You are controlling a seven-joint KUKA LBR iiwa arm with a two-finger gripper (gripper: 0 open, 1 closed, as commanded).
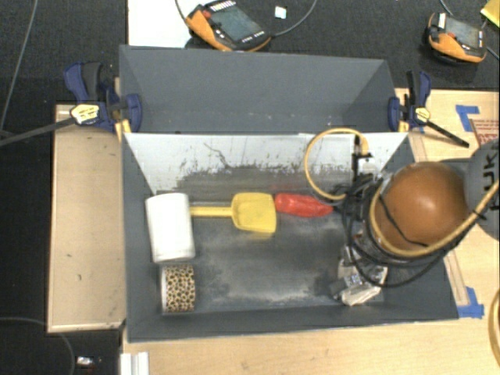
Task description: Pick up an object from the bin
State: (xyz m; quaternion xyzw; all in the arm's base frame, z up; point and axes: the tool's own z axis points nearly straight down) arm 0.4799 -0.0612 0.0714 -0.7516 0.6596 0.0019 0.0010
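My gripper [357,291] hangs low over the bin's front right floor, below the brown dome on the wrist. No thing shows between its tips. The nearest loose thing is a red piece [301,205] lying up and to the left of it, end to end with a yellow toy shovel [248,212]. The shovel's thin yellow handle runs left toward a white cylinder [169,226].
A roll with a leopard-spot pattern [178,288] lies at the front left, just below the white cylinder. Bare grey floor stretches across the bin's middle and front. The arm and its cables crowd the right side.
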